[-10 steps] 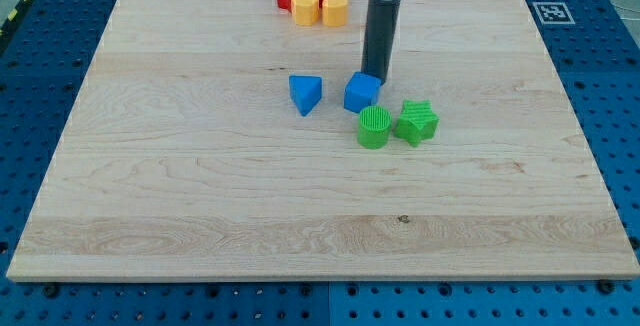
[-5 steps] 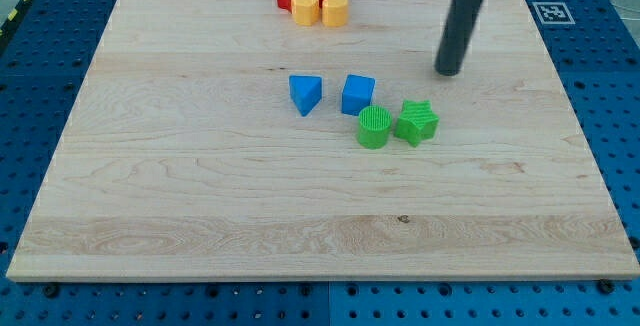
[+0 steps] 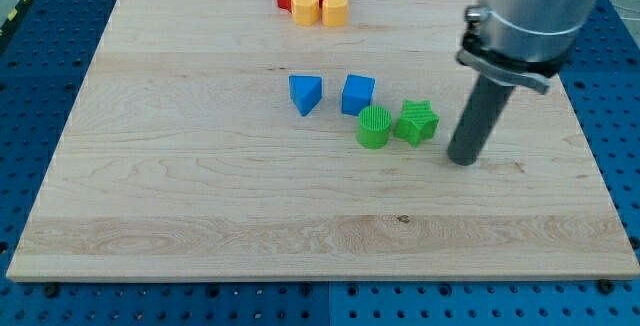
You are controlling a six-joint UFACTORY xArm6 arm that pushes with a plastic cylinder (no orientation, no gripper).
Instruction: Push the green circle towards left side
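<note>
In the camera view, my tip (image 3: 461,160) rested on the surface (image 3: 200,206), to the view's right of the green star (image 3: 417,122), holding nothing. The green circle (image 3: 374,127) sat just off that star's left side, just below the blue cube (image 3: 358,95).

Clearance around the green circle (image 3: 374,127)

We note our tip (image 3: 462,159) toward the board's right edge; the green star (image 3: 417,122) blocks between, the blue cube (image 3: 358,95) crowds above.
</note>
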